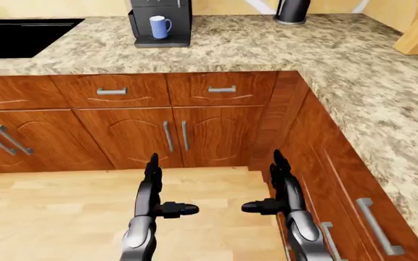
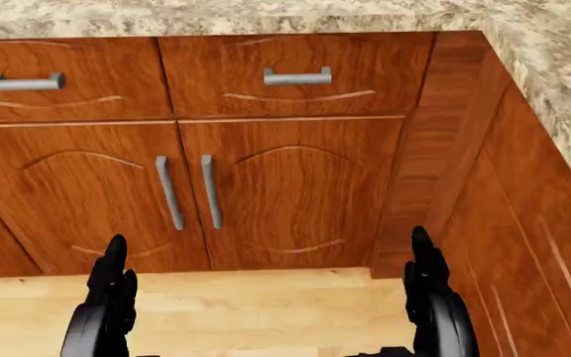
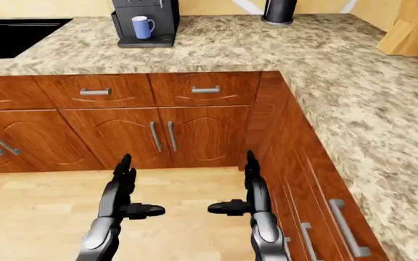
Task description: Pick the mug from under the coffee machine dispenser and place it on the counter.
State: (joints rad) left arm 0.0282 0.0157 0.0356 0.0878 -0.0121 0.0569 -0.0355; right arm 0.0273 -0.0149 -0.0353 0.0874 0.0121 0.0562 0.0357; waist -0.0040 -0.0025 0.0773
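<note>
Mug [image 1: 159,26] far across granite counter [image 1: 267,49]

light is even and bright across all three renders, with no single source to be made out and only a faint darkening under the counter [image 1: 281,49] lip above the cabinets [image 2: 286,186]. everything is sharp from edge to edge, without glare, motion blur or bent lines at the borders, though the far things well above the left hand [image 1: 149,179] and right hand [image 1: 281,174] show soft and small. the black hands read as near-flat dark shapes with dull grey sheen on the forearms below them
</note>
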